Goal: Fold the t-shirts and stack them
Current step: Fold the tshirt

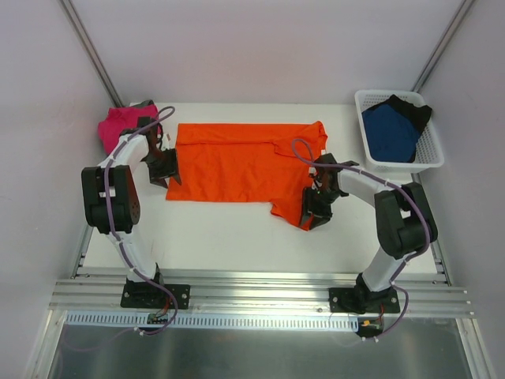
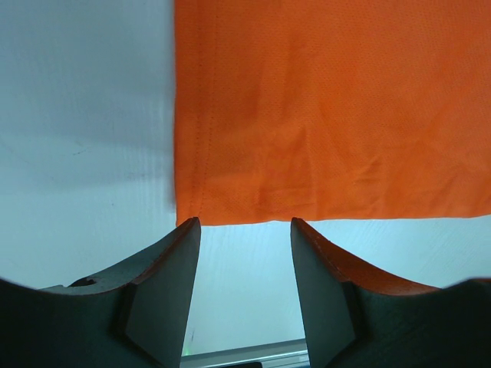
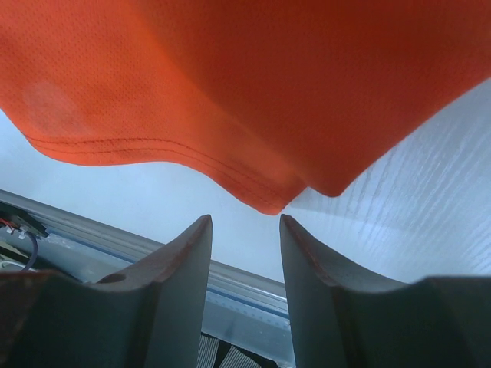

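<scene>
The orange t-shirt [image 1: 237,162] is lying partly folded across the middle of the desk [image 1: 237,237], nearer its far edge. The magenta-pink t-shirt [image 1: 118,126] is sitting bunched in the far left corner, and the dark blue t-shirt [image 1: 390,130] and black t-shirt [image 1: 414,110] are lying in the white basket [image 1: 432,158] at the far right corner. The left gripper [image 2: 245,226] is waiting at the orange t-shirt's left hem, fingers spread wide and gripping nothing, and the right gripper [image 3: 245,222] is waiting at its near right sleeve, likewise parted and empty.
</scene>
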